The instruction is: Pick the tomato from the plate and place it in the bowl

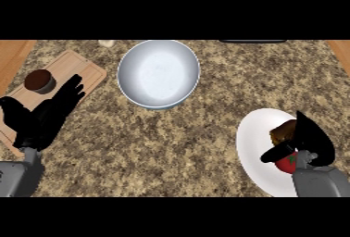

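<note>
Writing shows nowhere; right robot hand [311, 139] curls around tomato [288, 163] on plate [256, 134], left robot hand [48, 115] open.

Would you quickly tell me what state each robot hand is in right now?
Left robot hand: open, fingers straight, resting over the cutting board, holding nothing.
Right robot hand: over the white plate, curled round the tomato.

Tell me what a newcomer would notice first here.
The black right hand curled over a red tomato on the white round plate, lower right. Then the large pale empty bowl at top centre, and the open left hand resting over the wooden cutting board.
</note>
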### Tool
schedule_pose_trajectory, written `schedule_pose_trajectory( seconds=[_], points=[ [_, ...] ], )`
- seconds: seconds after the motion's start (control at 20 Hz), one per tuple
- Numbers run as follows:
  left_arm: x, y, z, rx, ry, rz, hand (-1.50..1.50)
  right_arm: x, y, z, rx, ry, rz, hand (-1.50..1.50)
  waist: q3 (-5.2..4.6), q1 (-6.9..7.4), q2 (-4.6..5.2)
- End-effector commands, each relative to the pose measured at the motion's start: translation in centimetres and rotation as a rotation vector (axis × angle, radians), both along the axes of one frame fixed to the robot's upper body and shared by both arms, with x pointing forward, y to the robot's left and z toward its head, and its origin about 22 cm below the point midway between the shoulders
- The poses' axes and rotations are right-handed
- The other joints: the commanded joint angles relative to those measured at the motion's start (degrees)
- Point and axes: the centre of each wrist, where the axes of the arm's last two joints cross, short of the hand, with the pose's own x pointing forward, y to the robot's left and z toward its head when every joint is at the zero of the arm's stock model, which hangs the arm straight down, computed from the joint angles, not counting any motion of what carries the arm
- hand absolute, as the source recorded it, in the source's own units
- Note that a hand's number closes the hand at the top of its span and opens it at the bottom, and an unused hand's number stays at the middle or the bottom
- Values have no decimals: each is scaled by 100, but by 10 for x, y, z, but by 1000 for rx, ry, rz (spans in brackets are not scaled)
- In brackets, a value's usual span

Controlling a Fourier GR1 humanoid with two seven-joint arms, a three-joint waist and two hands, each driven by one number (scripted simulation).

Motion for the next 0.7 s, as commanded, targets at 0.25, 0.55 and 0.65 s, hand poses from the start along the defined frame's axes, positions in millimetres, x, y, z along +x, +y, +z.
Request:
schedule_pose_trajectory(
  seconds=[0.25, 0.55, 0.65],
  points=[
    [10, -11, -2, 8, -9, 12, 0, -4, 2, -17, -13, 124, -125, -150, 1, -32, -3],
    [0, -1, 8, -18, 12, 5, 0, -7, -1, -31, 0, 115, -134, -150, 2, -9, -6],
    [12, 10, -3, -4, -3, -2, 0, -13, -11, -46, 11, 104, -128, -150, 1, -30, 3]
  ],
)
